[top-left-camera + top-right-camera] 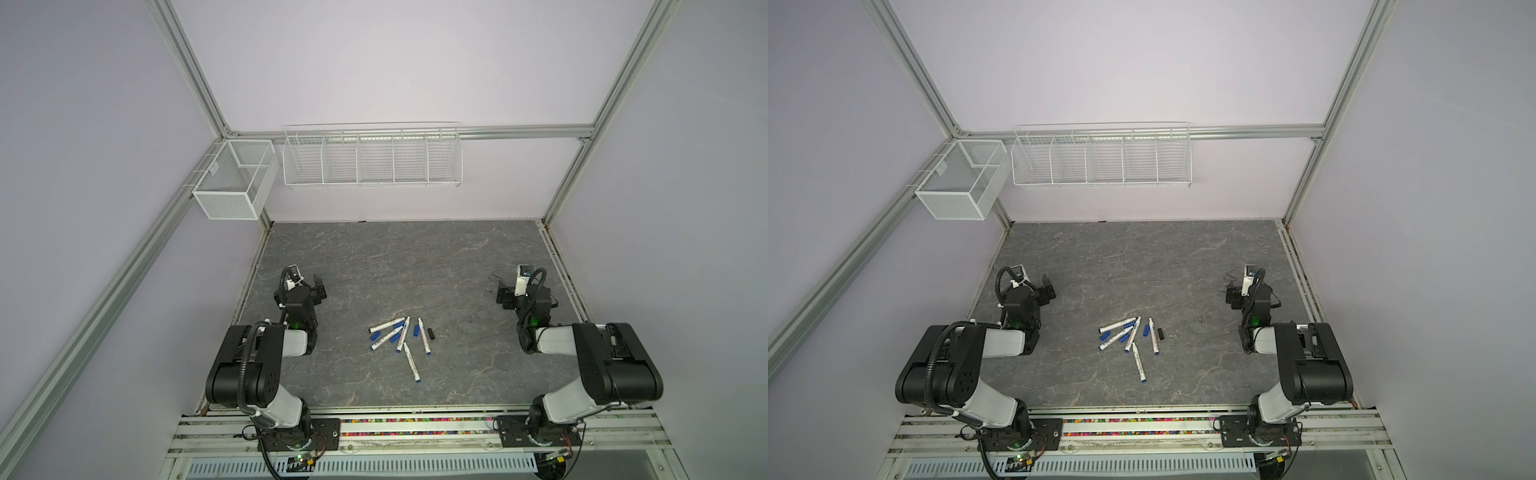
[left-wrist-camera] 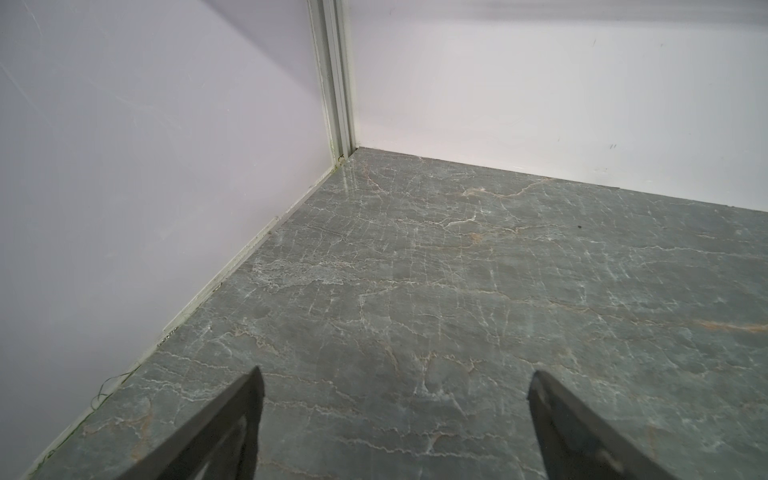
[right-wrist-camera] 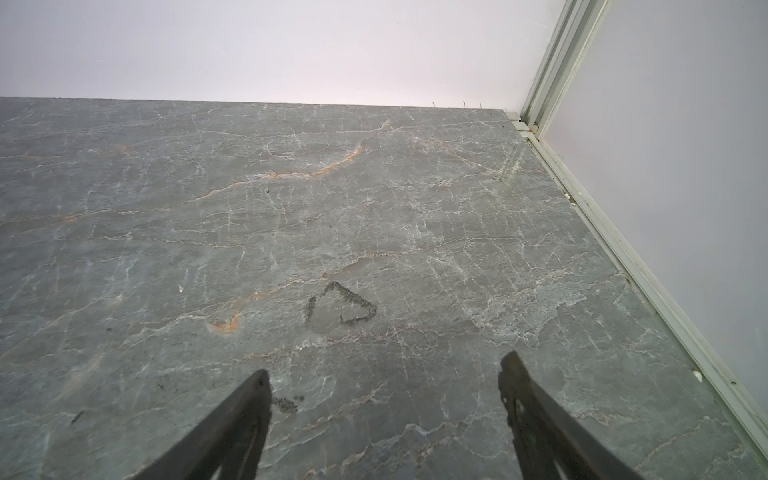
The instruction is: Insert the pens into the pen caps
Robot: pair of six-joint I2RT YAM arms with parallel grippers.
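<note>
slim white-barrelled marker pens and stubby blue and black plastic pen caps are lying clustered on the grey marbled table, mid-front; their dark labels are seemingly too small to read. left gripper and right gripper are standing spread, empty.

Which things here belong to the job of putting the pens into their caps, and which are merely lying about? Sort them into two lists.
Belong to the job:
- pens
- blue pen caps
- black pen cap

Just lying about:
- wire rack
- mesh basket
- dark scribble
</note>
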